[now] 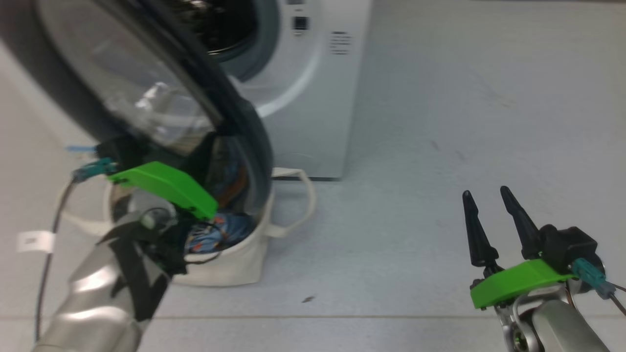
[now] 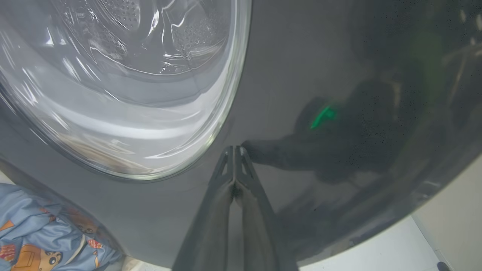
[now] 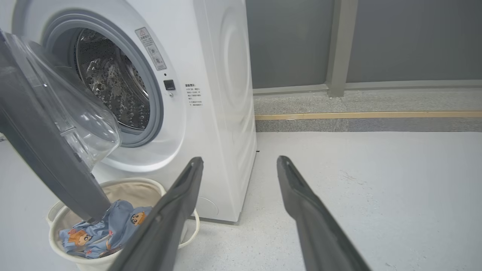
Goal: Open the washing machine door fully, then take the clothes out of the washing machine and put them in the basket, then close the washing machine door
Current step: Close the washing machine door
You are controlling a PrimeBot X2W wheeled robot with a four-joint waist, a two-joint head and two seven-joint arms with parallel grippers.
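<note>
2 of 3 steps look done: clothes in basket, door yet to close, left gripper pinched tight against its rim, right gripper wide, empty.

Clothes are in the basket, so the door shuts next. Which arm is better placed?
Left. The left gripper, shut, rests against the black rim of the door; the right gripper, open, hovers far off.
</note>
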